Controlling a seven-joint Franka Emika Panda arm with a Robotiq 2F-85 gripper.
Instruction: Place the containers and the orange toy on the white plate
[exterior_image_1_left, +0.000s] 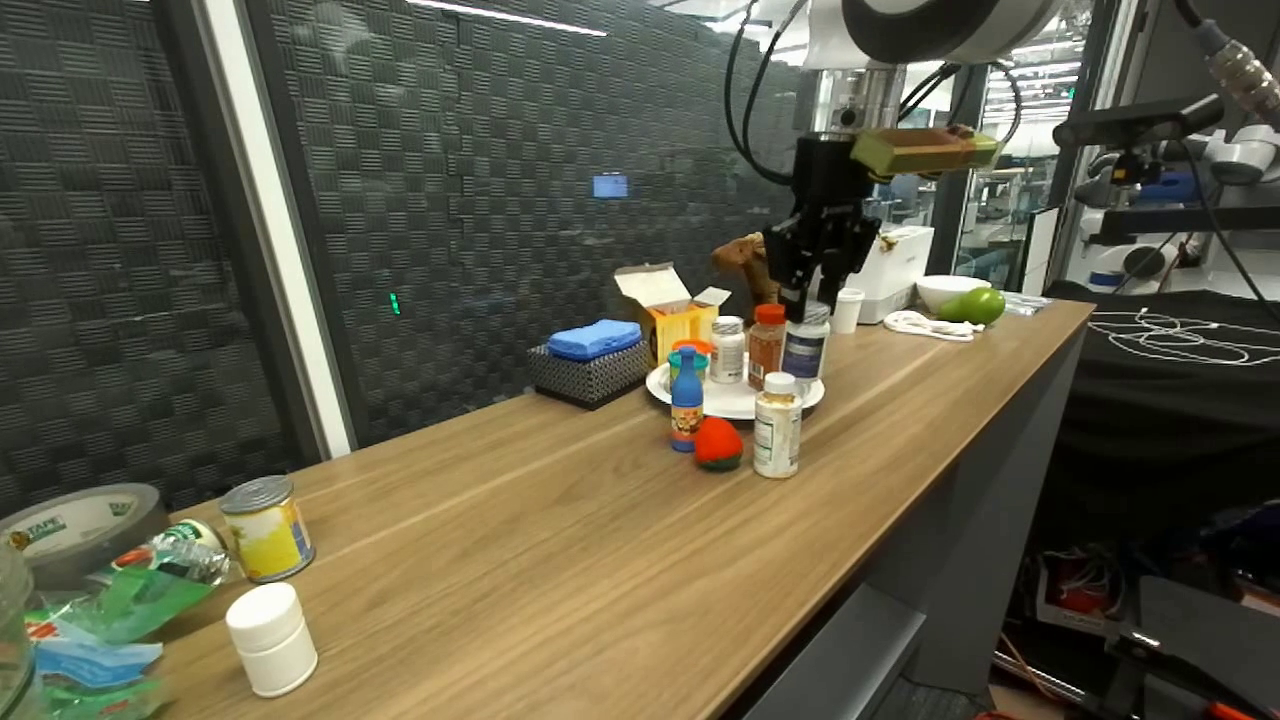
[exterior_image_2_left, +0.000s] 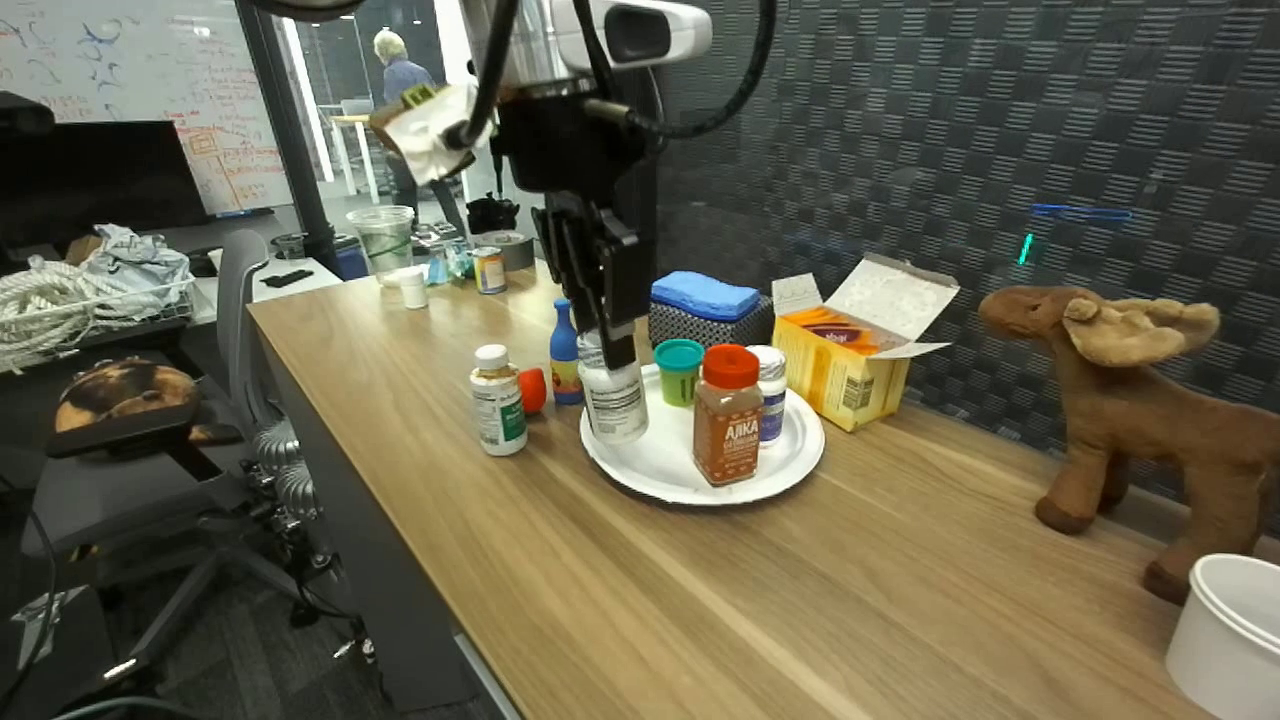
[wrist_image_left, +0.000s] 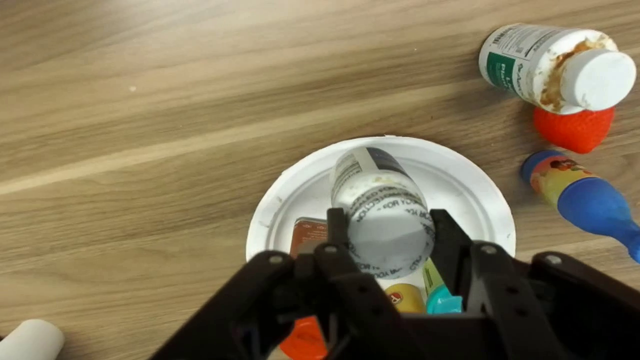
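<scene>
Clasping navy-labelled bottle (wrist_image_left: 379, 197) by cap (wrist_image_left: 391, 242), fingers (wrist_image_left: 450, 242) partway apart.

Three labelled white bottles (exterior_image_2_left: 498, 410): two on or above one white plate (exterior_image_2_left: 655, 472), one beside it. One spice jar (exterior_image_2_left: 727, 432) and one teal-topped cup (exterior_image_2_left: 679, 378) stand on it; beside it, one red-orange toy (exterior_image_1_left: 718, 444) and one blue bottle (exterior_image_1_left: 687, 402).

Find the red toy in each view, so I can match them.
In an exterior view: red toy, just right of and below centre.
In an exterior view: red toy, left of centre, partly hidden.
Wrist view: red toy, upper right, partly hidden.
Shared landmark: the blue bottle beside it.
</scene>
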